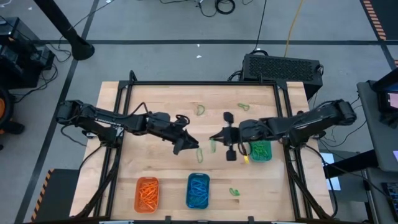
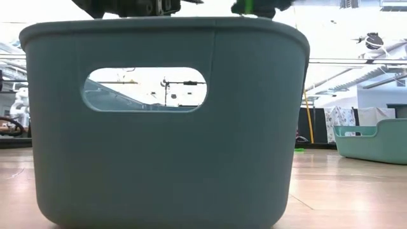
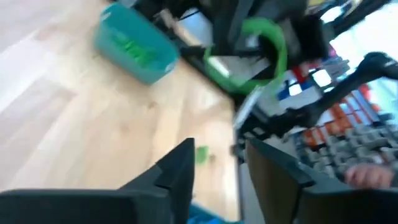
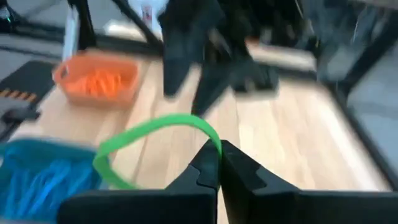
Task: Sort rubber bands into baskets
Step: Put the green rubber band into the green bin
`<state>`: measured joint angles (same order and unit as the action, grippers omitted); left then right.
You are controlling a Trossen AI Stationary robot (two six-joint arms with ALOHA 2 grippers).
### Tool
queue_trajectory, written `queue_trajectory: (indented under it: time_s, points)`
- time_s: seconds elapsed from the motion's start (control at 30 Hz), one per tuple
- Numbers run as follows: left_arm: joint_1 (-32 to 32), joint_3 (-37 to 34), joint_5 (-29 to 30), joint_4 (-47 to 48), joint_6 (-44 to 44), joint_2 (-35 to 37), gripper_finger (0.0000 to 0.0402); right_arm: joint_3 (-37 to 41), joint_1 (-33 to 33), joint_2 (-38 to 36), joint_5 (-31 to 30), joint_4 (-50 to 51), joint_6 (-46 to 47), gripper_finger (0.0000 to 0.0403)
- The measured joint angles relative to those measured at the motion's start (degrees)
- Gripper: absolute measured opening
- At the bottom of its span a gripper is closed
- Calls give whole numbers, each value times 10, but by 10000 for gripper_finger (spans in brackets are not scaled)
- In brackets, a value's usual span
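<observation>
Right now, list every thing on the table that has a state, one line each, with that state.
left gripper: open, empty, above mid-table.
right gripper: shut on green rubber band, which hangs from its tips.
orange basket: upright, holds orange bands.
blue basket: upright, holds blue bands.
teal-green basket: upright, holds green bands.
loose green bands: lying unsorted on the table.

Arms: two, dark, jointed, white lettering along the left arm.
Fingers: matte black, angular, tapering to blunt tips.
</observation>
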<state>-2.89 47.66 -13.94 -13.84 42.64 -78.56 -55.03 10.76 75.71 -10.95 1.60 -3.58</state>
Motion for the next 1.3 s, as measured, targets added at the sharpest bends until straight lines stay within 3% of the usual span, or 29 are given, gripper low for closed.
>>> queue_trajectory:
  time_s: [0.27, 0.47, 0.7, 0.87, 1.3]
  points:
    - [14, 0, 55, 116, -41, 0, 175, 0, -5, -100, 7, 373, 191, 1]
    - [14, 0, 95, 135, -43, 0, 175, 4, -5, -121, 21, 610, 354, 0]
    - [14, 0, 98, 127, -45, 0, 176, 63, -5, -121, 24, 628, 413, 2]
    - [14, 0, 98, 128, -44, 0, 176, 100, -5, -121, 83, 635, 459, 17]
    - [14, 0, 98, 129, -44, 0, 176, 105, -4, -121, 114, 643, 464, 80]
